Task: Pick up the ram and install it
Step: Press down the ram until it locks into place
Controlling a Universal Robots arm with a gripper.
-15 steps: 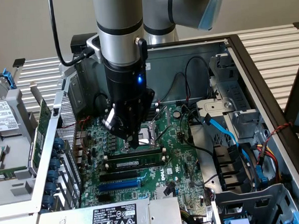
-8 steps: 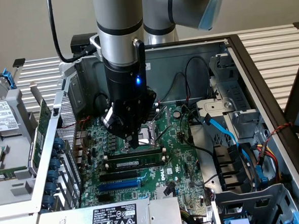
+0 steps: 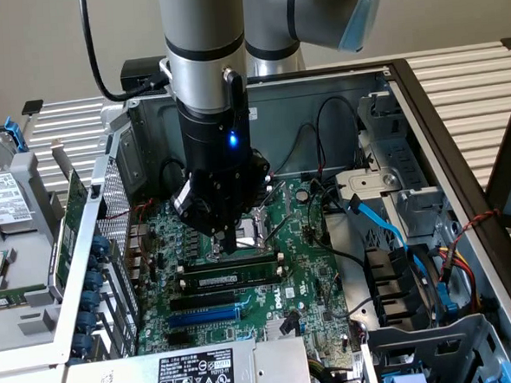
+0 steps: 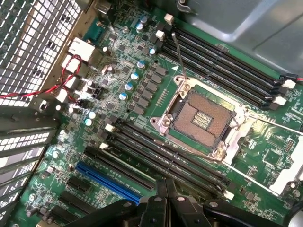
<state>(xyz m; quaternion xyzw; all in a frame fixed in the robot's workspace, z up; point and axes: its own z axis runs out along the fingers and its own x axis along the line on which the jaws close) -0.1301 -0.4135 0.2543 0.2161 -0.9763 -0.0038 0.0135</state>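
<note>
The ram (image 3: 231,281), a narrow stick with a white label strip, lies along one of the long black slots (image 3: 228,264) on the green motherboard (image 3: 299,267), low and level as if seated. My gripper (image 3: 230,243) hangs straight down just above these slots, between them and the CPU socket (image 3: 251,227). Its fingers are shut, with nothing between them. In the wrist view the shut gripper (image 4: 165,183) points at the black slots (image 4: 165,151) beside the open CPU socket (image 4: 203,118).
A blue expansion slot (image 3: 207,317) (image 4: 106,182) lies in front of the memory slots. The metal case walls (image 3: 345,90) surround the board. Blue and black cables (image 3: 388,227) and drive bays crowd the exterior view's right. A labelled power supply (image 3: 197,377) sits in front.
</note>
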